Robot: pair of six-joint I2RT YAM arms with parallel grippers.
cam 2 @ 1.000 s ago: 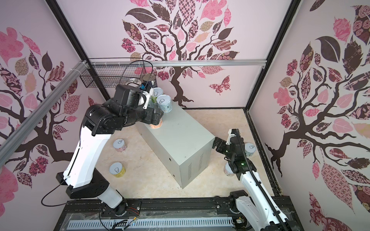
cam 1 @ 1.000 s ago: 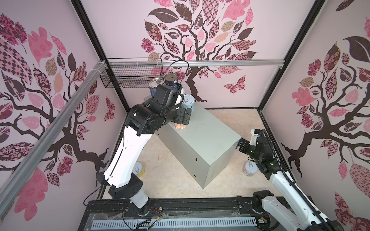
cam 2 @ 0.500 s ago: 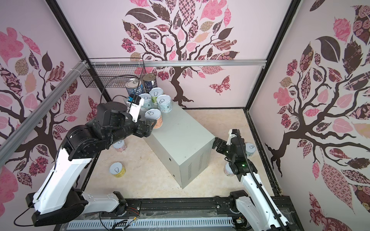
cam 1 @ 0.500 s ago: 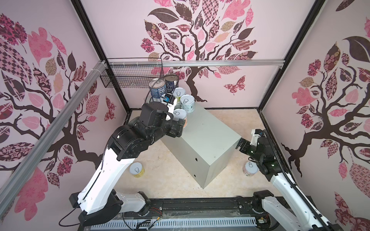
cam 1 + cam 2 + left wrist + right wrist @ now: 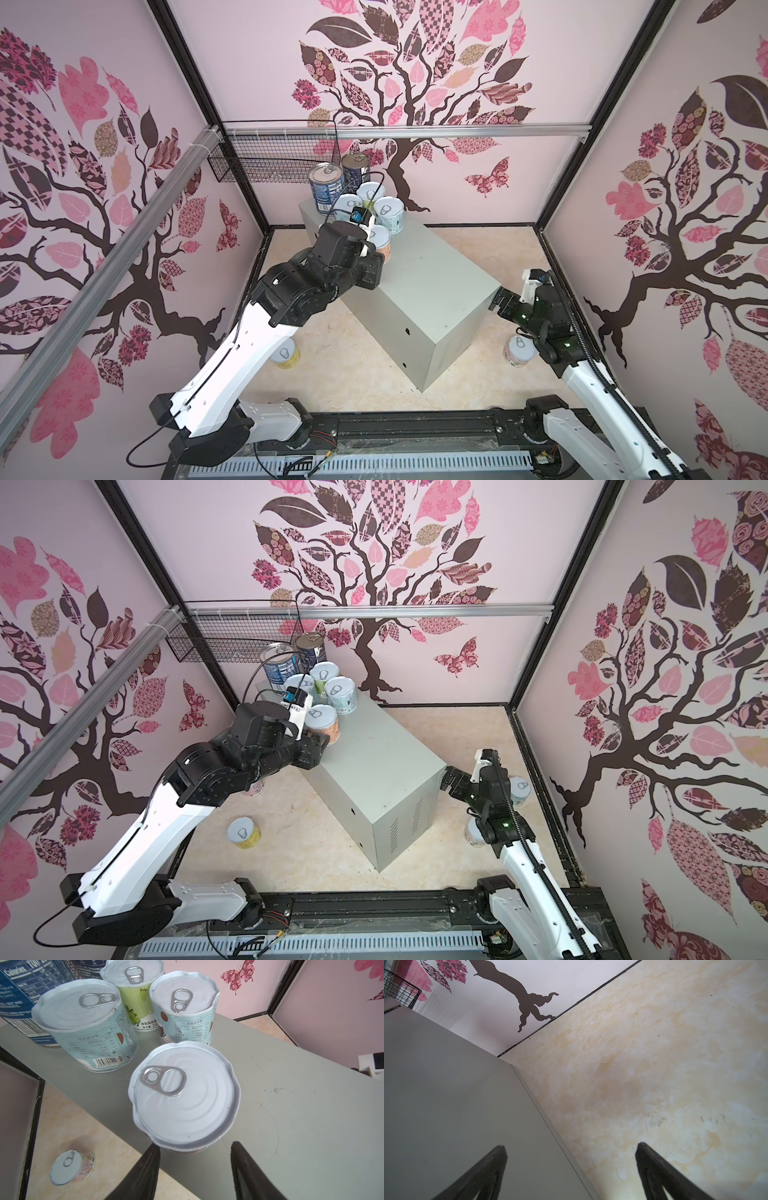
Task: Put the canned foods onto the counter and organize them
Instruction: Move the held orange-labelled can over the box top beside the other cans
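The grey-green counter (image 5: 428,291) (image 5: 374,762) runs diagonally across the floor. At its far end stand two dark-blue cans (image 5: 326,187) and several short white-lidded cans (image 5: 388,214). Nearest of them is a peach-labelled can (image 5: 380,241) (image 5: 182,1095). My left gripper (image 5: 195,1144) (image 5: 320,746) sits just short of that can, jaws apart and holding nothing. My right gripper (image 5: 571,1145) (image 5: 500,301) hangs open beside the counter's right corner (image 5: 529,1093). On the floor stand a yellow can (image 5: 286,353), a pink can (image 5: 518,351) and another can (image 5: 71,1167).
A black wire basket (image 5: 270,162) hangs on the back-left rail above the cans. One more can (image 5: 519,789) stands by the right wall behind my right arm. A black rail (image 5: 415,419) edges the marbled floor (image 5: 353,365) in front.
My left arm has drawn back from over the cans toward the near left, and its jaws have narrowed. The peach-labelled can stays on the counter. The right arm has not moved.
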